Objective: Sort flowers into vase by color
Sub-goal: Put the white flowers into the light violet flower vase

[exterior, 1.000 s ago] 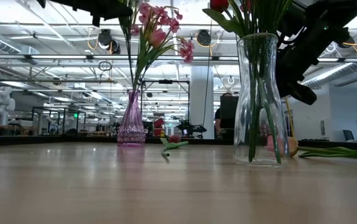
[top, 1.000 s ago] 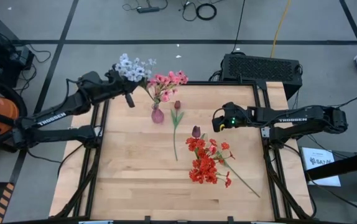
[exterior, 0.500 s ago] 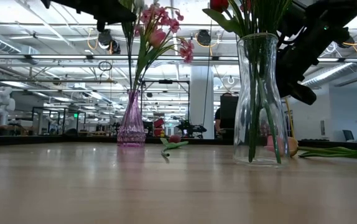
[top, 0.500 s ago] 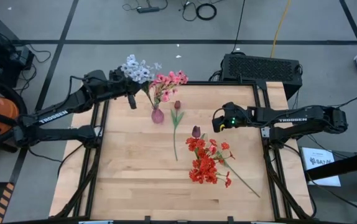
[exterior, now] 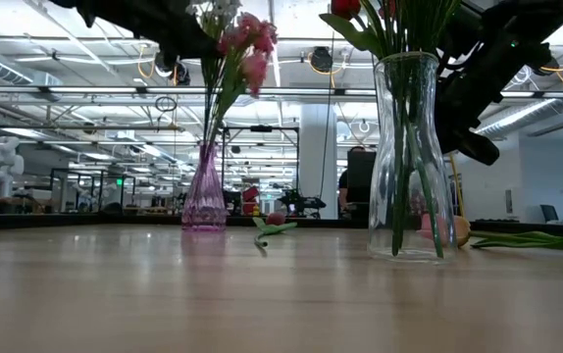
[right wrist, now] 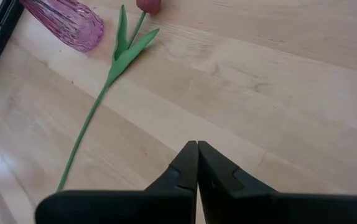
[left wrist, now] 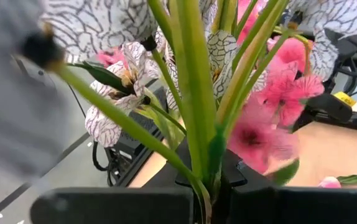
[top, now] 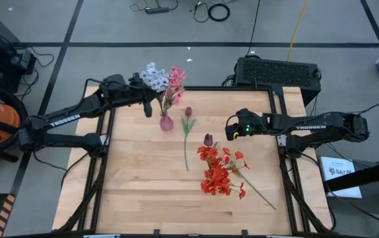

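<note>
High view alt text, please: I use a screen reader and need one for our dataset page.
Seen from above, the left pincer holds a pale blue-white sprig beside the pink flowers in the small pink vase. The right pincer waits shut over the wooden table, near a lone tulip and red flowers.

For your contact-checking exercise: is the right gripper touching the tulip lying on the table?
Apart. In the right wrist view the right gripper, fingers closed together, hovers over bare wood, with a clear stretch of table between it and the tulip.
</note>
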You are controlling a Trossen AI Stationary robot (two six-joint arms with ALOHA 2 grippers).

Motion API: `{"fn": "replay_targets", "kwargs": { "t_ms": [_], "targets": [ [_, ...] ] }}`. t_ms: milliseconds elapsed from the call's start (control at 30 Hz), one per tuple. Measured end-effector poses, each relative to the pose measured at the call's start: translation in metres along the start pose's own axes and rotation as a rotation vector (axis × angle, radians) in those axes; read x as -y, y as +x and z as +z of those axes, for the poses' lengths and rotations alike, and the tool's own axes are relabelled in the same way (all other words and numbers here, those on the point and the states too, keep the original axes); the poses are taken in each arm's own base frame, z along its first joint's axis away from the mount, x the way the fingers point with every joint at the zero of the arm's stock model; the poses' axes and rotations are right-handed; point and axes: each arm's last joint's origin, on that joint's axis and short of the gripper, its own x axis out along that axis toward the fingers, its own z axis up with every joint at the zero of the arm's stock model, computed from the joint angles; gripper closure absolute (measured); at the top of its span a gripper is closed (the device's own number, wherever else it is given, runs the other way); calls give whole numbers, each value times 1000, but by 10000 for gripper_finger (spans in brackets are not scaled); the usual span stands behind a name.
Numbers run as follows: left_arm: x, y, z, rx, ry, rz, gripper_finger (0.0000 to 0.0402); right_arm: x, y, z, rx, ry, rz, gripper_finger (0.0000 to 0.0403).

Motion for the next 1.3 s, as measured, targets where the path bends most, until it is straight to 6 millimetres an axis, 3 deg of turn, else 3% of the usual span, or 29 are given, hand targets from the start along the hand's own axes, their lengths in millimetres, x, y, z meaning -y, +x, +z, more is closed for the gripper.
{"fn": "replay_targets", "kwargs": {
  "t_ms": [167, 367, 867, 1300],
  "targets": [
    [0, 4, -7, 20, 3, 3, 391, 0, 0, 0, 0, -1, 0, 403],
    [3, 6, -35, 59, -41, -4, 391, 0, 0, 0, 0, -2, 0, 403],
    [11, 1, -81, 80, -36, -15, 391, 0, 0, 0, 1, 0, -1, 403],
    [12, 0, -104, 21, -43, -2, 391, 0, 0, 0, 4, 14, -3, 403]
  ]
}}
